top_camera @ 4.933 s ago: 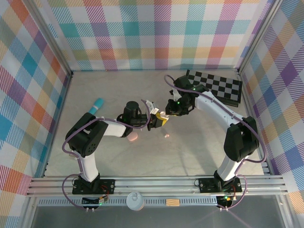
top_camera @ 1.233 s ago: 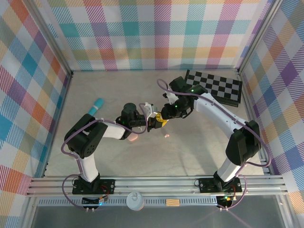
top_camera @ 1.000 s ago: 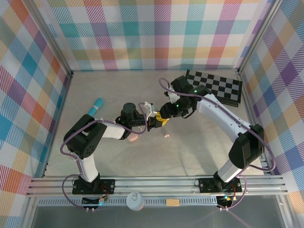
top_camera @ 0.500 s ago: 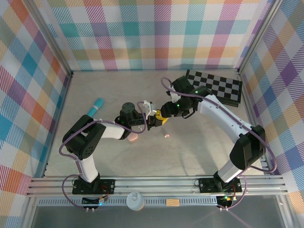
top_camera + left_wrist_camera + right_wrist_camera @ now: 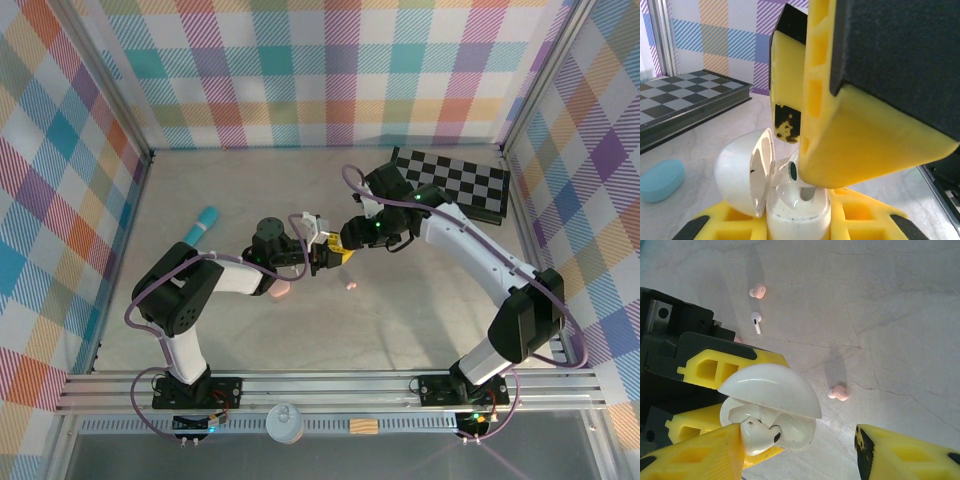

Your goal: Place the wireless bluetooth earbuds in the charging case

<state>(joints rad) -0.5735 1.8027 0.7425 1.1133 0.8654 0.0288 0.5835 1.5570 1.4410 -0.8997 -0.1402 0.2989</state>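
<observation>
Centrally, the pale bench (image 5: 400, 320) carried a checkerboard (image 5: 455, 185) at its far right and a teal tube (image 5: 204, 223) at its left. Over mid-bench the left claw (image 5: 320, 258) was pressed tight on a white charging case (image 5: 771, 390), its lid swung open. The right claw (image 5: 346, 243) stood spread above it, one yellow finger (image 5: 700, 455) touching a white earbud (image 5: 757, 432) that sat tilted in the case's mouth, the other finger well apart. A pale blue pebble-shaped case (image 5: 661, 180) lay near the checkerboard. Loose on the bench lay a pink earbud (image 5: 840, 393) near the charging case, and farther off a second pink earbud (image 5: 758, 290) just beside a stemmed white earbud (image 5: 756, 321).
</observation>
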